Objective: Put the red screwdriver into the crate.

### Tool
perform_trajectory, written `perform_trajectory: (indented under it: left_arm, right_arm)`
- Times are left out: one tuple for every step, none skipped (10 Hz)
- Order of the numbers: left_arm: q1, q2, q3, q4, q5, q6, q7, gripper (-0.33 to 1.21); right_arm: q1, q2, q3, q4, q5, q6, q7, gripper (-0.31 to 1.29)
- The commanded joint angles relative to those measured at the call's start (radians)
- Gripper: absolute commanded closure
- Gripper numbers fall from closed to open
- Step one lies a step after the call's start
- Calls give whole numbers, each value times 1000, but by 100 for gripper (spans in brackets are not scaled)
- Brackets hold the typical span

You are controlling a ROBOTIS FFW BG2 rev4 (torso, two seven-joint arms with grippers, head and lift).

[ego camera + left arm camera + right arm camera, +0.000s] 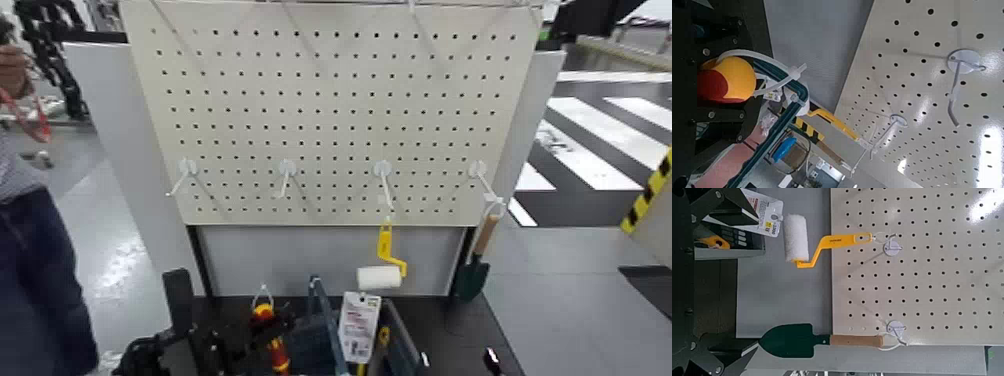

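With my left gripper (728,83) closed on the red screwdriver (265,313), just beside the crate (320,335), I should lift its tip clear of the rim before moving inward and lowering it, my open right gripper (741,283) waiting near the trowel (789,341).

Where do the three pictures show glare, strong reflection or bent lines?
Head view: a pale wash on the grey floor at left. Left wrist view: white glare on the cream perforated board, near its edge; the board's hole rows run slanted. Right wrist view: a bright patch in the board's corner.
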Motion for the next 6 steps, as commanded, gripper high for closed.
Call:
perform_trajectory:
  left_arm:
    - [-21, -2, -39, 43, 38, -14, 3, 119]
    - [-24, -3, -50, 54, 57, -10, 3, 103]
    - [-24, -2, -54, 63, 70, -17, 0, 74]
    - [-23, 0, -54, 63, 71, -11, -3, 44]
    - [-21, 0, -47, 62, 71, -11, -8, 21]
    - [-17, 1, -42, 56, 71, -17, -9, 10]
  right_arm:
    - [0, 1, 0, 1, -1, -3, 0, 19]
    - [0, 1, 0, 1, -1, -4, 0, 19]
    - [0, 1, 0, 1, -1, -4, 0, 19]
    - [2, 1, 0, 1, -3, -4, 0, 19]
    - [2, 1, 0, 1, -3, -6, 0, 19]
    - [2, 1, 0, 1, -3, -6, 1, 19]
